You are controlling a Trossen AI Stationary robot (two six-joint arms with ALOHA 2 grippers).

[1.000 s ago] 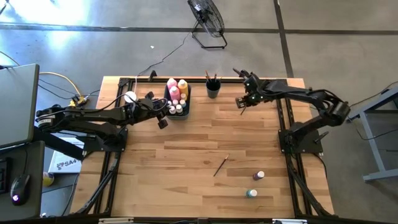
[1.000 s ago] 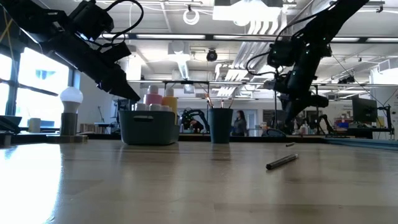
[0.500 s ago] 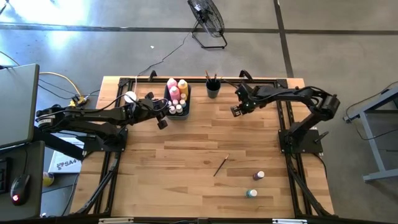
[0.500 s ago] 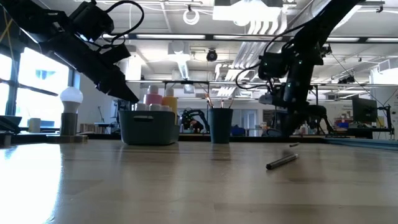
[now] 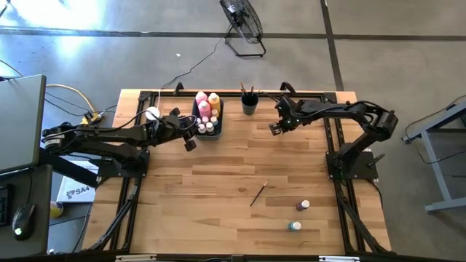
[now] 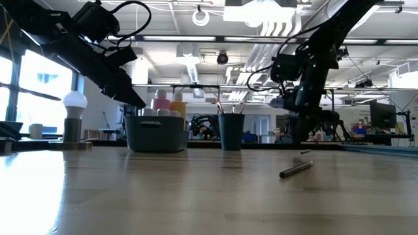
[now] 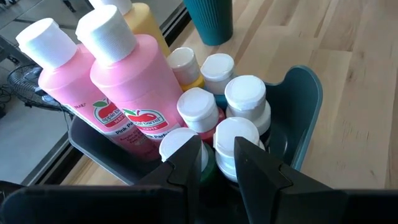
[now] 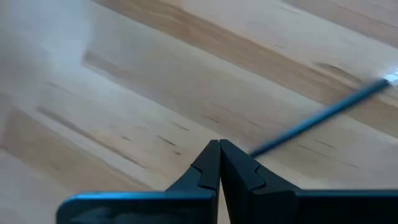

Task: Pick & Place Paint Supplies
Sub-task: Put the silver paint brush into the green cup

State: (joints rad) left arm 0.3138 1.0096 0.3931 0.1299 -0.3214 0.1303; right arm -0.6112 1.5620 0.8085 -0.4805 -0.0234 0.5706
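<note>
Behind L tool [image 7: 214,155]: bin [image 7: 305,118] bottles half-hidden

The pink squeeze bottles [image 7: 134,99] carry apple-logo labels reading "Pink" (smaller print illegible).

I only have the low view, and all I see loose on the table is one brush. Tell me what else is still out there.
Observer: Two small white-capped bottles stand on the table's front right part, one dark-bodied bottle and one teal-bodied bottle, both nearer the front edge than the loose paintbrush.
Operator: Report the right gripper's hold.
Observer: The right gripper is shut, and a thin dark brush lies on the table beyond its fingertips, so it appears to be gripping nothing.
</note>
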